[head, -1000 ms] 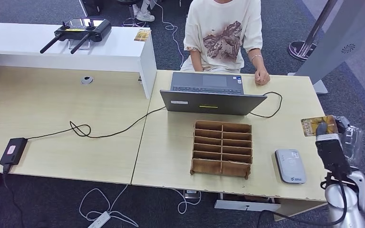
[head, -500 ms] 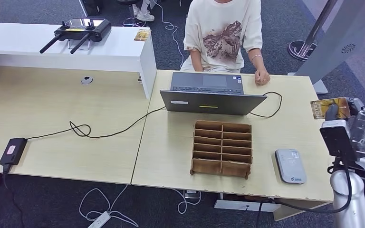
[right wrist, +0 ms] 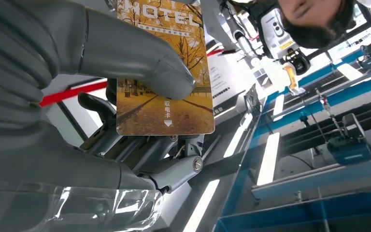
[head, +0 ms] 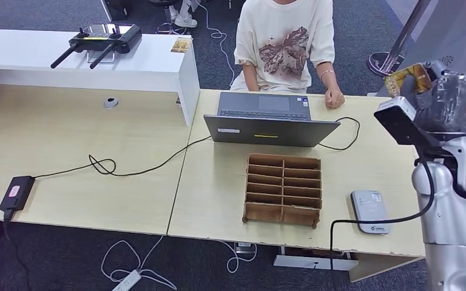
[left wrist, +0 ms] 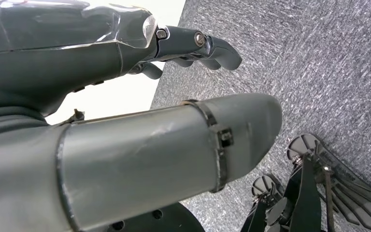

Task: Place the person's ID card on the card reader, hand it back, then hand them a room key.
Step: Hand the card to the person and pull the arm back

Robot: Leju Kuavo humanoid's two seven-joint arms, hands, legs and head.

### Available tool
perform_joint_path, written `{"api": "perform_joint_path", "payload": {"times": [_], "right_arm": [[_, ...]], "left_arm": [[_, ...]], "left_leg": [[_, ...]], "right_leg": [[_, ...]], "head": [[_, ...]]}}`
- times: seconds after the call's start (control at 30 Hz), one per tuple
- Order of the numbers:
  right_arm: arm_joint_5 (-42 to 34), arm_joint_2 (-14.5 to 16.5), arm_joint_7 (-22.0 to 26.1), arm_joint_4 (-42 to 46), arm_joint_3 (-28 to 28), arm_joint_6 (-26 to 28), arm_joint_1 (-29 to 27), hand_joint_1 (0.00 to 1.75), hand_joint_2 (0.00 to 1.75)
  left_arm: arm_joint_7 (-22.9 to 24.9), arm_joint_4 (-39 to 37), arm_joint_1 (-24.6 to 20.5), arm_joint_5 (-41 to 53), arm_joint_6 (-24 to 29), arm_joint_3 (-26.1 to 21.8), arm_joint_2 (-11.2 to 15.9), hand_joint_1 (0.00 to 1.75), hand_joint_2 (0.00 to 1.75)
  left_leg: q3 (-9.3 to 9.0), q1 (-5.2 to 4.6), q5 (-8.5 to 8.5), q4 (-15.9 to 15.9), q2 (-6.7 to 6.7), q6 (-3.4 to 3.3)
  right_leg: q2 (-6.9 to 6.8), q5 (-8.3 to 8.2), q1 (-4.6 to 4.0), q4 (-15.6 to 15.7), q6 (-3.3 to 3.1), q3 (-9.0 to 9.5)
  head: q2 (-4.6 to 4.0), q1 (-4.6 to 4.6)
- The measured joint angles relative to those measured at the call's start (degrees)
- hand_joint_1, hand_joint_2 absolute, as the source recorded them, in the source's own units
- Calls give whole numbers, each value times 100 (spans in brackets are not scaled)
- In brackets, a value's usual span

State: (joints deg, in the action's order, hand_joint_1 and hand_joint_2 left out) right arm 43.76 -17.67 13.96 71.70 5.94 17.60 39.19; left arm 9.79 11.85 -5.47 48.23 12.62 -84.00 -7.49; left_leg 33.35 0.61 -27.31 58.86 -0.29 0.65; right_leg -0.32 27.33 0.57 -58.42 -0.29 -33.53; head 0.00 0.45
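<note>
My right hand [head: 440, 91] is raised high over the table's far right corner. It pinches a yellow hotel key card [head: 407, 78]. In the right wrist view the thumb [right wrist: 140, 53] presses the card [right wrist: 166, 104], printed with an autumn scene and "HOTEL", against the fingers behind it. The grey card reader [head: 370, 211] lies on the table near its front right edge, well below the hand, with nothing on it. The person [head: 285, 42] sits behind the laptop, one hand [head: 335, 99] resting on the table. My left hand [left wrist: 125, 96] hangs over carpet, holding nothing, fingers loosely bent.
A wooden slotted card rack [head: 283, 189] stands mid-table before the laptop [head: 269, 120]. A black cable [head: 139, 170] crosses to a power brick [head: 16, 193]. On the white counter [head: 151, 66] lie a remote controller [head: 99, 39] and another card [head: 181, 44].
My right arm has lifted the key card from low beside the card reader up and away to above the table's far right corner. The person and table items stayed still.
</note>
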Motion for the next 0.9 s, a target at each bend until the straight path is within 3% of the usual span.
{"api": "perform_joint_path", "payload": {"times": [0.33,0.47,0.63,0.9], "right_arm": [[422,54,-165,-950,807,-644,1368,175,175],[556,196,-237,-1506,1190,-1132,2016,175,175],[773,457,-454,-2101,1610,-1543,2638,175,175],[787,520,-521,-2211,1688,-1621,2764,175,175]], "left_arm": [[-18,0,0,-44,21,0,1,0,0],[-19,0,0,-104,78,-2,0,0,175],[-19,0,-1,-208,137,-27,-16,0,175],[-20,0,0,-221,151,-34,-21,0,175]], "left_leg": [[4,0,0,0,-2,0],[4,0,3,0,-3,0],[3,1,5,0,-3,0],[3,2,5,0,-3,0]], "right_leg": [[-1,0,0,-1,0,0],[-2,-1,-1,-1,-1,-1],[-1,-1,-2,-3,-1,-2],[-2,-1,-2,-3,-2,-2]], "head": [[0,1],[0,2],[0,2],[0,0]]}}
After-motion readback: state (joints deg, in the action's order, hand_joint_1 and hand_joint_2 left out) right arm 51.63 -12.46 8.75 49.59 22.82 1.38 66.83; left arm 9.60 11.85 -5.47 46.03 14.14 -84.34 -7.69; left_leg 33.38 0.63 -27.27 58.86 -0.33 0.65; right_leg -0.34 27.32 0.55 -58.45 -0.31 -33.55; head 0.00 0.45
